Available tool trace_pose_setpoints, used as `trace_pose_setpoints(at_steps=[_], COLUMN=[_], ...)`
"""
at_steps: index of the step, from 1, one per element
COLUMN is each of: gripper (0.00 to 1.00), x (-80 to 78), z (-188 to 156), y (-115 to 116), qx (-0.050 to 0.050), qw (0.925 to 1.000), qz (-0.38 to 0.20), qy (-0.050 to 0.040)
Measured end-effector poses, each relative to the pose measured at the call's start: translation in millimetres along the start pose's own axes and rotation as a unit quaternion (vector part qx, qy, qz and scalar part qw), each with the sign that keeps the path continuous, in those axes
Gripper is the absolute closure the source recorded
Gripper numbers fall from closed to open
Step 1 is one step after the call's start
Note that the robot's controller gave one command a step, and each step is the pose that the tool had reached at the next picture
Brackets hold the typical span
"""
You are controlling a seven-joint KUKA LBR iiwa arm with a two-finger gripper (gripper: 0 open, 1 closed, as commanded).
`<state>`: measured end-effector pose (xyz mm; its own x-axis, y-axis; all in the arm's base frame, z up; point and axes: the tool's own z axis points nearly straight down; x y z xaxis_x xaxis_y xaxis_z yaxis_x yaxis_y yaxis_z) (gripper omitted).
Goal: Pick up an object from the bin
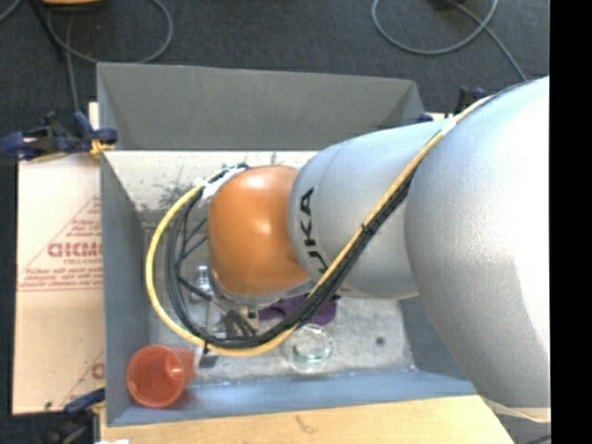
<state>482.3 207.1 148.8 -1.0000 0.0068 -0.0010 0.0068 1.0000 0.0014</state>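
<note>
My gripper (220, 313) hangs low over the bin's front left part, mostly hidden under the arm's orange cover. A purple thing (298, 305) lies just right of it, largely covered by the arm and a cable. A clear round cup (310, 350) sits on the floor in front of the purple thing. An orange plastic cup (159, 375) lies in the front left corner, a little to the left of and nearer than the gripper.
The arm and its cables cover most of the bin's middle and right side. The bin's left wall stands close to the cable loop.
</note>
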Motion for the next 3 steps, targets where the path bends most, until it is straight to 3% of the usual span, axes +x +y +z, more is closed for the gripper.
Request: trace_pose_setpoints(at_steps=[1,2,3], gripper=[0.00,1.00,1.00], x=[0.0,11.6,11.4], z=[0,73,73], y=[0,3,3], qx=[0.000,0.005,0.005], qw=[1.0000,0.9978,0.9978], qz=[0.000,-0.066,-0.065], qy=[0.0000,0.0110,0.0106])
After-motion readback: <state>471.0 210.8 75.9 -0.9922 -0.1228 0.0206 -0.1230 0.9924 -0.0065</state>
